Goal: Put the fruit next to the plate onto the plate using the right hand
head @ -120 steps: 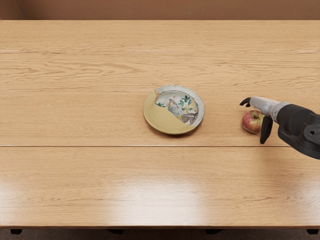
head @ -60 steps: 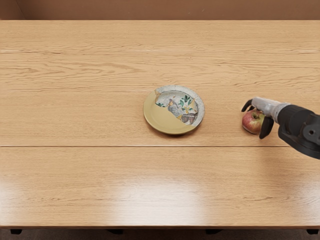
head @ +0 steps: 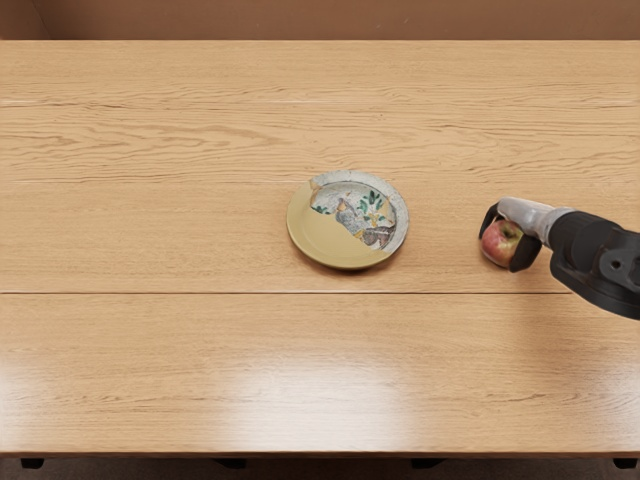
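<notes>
our right hand (head: 513, 236) is curled round the apple (head: 497, 241), which sits on the worktop (head: 200, 330) right of the plate (head: 312, 238). we should firm the grip, lift straight, then carry it left over the plate's rim.

Partly hidden
We lose the dark grey right arm (head: 600, 265) past the edge; its black fingers (head: 524, 253) cover part of the red-yellow apple (head: 499, 241).
</notes>
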Controlling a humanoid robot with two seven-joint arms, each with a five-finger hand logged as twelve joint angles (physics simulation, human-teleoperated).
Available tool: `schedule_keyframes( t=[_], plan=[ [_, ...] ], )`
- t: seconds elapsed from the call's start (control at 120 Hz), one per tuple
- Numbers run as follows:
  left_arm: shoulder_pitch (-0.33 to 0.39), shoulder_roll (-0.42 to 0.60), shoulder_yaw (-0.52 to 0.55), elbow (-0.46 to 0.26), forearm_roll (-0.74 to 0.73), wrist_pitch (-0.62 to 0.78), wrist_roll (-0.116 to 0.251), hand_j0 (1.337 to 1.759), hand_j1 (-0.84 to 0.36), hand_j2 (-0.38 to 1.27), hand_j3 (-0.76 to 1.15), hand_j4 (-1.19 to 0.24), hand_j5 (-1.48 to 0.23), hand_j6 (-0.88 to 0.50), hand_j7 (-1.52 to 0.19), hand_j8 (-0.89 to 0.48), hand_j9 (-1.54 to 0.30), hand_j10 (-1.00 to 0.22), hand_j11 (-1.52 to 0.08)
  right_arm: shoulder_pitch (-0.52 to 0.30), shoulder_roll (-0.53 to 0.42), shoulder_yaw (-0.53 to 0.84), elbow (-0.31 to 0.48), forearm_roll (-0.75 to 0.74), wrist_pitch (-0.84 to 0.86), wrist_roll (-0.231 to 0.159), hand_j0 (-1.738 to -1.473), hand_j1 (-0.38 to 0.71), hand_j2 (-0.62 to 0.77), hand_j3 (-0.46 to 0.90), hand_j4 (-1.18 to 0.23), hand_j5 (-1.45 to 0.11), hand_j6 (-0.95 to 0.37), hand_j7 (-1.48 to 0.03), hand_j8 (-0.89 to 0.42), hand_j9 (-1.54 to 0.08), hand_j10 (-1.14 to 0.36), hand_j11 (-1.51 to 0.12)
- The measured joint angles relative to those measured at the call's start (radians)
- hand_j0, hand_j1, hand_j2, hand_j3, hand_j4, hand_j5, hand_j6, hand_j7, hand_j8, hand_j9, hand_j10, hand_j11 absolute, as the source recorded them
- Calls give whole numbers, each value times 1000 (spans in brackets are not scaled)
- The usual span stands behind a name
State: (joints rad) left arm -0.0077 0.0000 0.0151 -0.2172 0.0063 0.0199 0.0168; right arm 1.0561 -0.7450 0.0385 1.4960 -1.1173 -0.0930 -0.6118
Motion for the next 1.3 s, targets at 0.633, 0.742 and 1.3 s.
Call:
schedule_keyframes(
  t=[0.633,0.742,1.3],
  plan=[
    [0,0,0,0,0,0,0,1658,349,0,0,0,0,0,0,0,0,0,0,7,104,212,20,11,9,1,-1648,270,128,1,-364,-990,-158,-943,-165,-987,-394,-993],
    [0,0,0,0,0,0,0,1658,349,0,0,0,0,0,0,0,0,0,0,6,153,234,18,11,8,1,-1648,259,105,2,-359,-1014,-156,-957,-161,-1015,-392,-1031],
    [0,0,0,0,0,0,0,1658,349,0,0,0,0,0,0,0,0,0,0,3,409,253,-189,-3,0,1,-1645,258,103,1,-332,-1078,-126,-1029,-126,-1097,-386,-1130]
  ],
)
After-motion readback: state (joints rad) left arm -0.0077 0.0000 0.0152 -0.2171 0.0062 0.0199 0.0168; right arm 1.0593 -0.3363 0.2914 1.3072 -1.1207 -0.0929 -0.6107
